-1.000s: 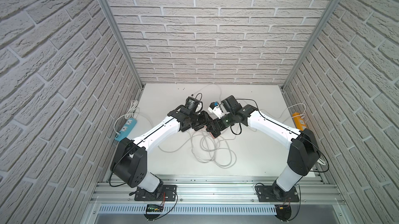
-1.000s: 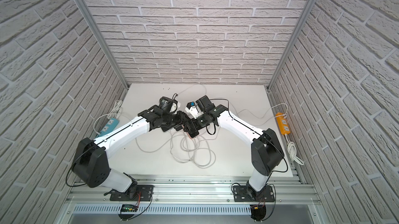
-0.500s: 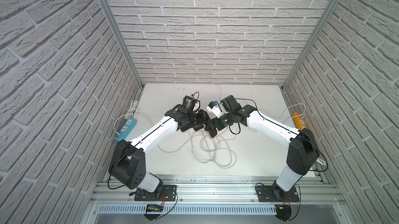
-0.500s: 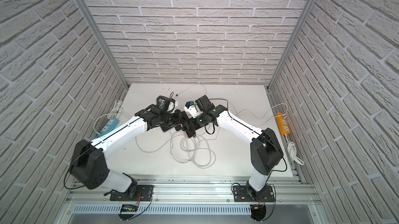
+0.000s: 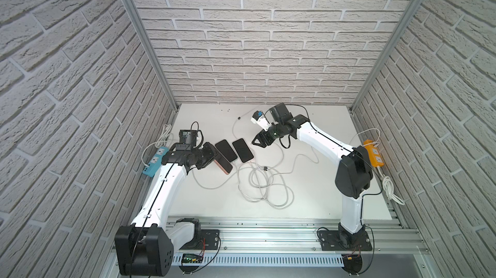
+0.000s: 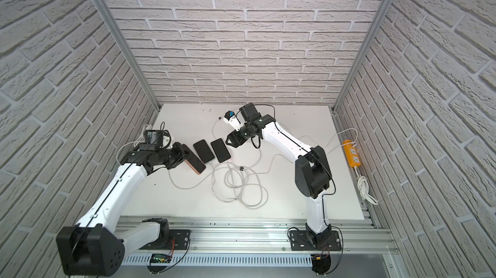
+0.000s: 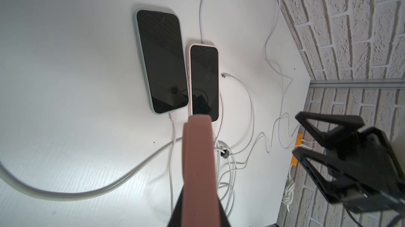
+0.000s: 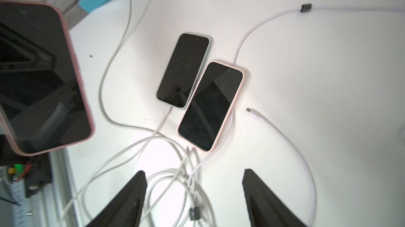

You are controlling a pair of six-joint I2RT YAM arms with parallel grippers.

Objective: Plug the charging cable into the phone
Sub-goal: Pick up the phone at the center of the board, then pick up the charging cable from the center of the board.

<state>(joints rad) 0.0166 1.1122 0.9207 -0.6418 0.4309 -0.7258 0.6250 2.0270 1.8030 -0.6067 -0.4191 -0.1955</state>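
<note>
My left gripper (image 5: 212, 156) is shut on a pink-cased phone (image 5: 223, 166), held tilted above the table at the left; its pink edge (image 7: 198, 171) fills the left wrist view. The same phone (image 8: 39, 79) shows its dark screen in the right wrist view. Two more phones lie side by side: a grey-cased one (image 5: 226, 150) with a cable plugged in, and a pale pink-cased one (image 5: 242, 150). A white charging cable's free plug (image 8: 248, 110) lies on the table just beside the pale pink phone. My right gripper (image 5: 257, 143) hovers open to the right of those phones, holding nothing.
A tangle of white cables (image 5: 264, 185) covers the table's middle. A blue power strip (image 5: 155, 161) lies by the left wall and an orange one (image 5: 373, 153) by the right wall. A white cable runs across the back of the table (image 5: 322, 118).
The two grippers, close together over the middle before, have drawn apart. My left arm has swung left with the pink phone; my right gripper has backed off a little.
</note>
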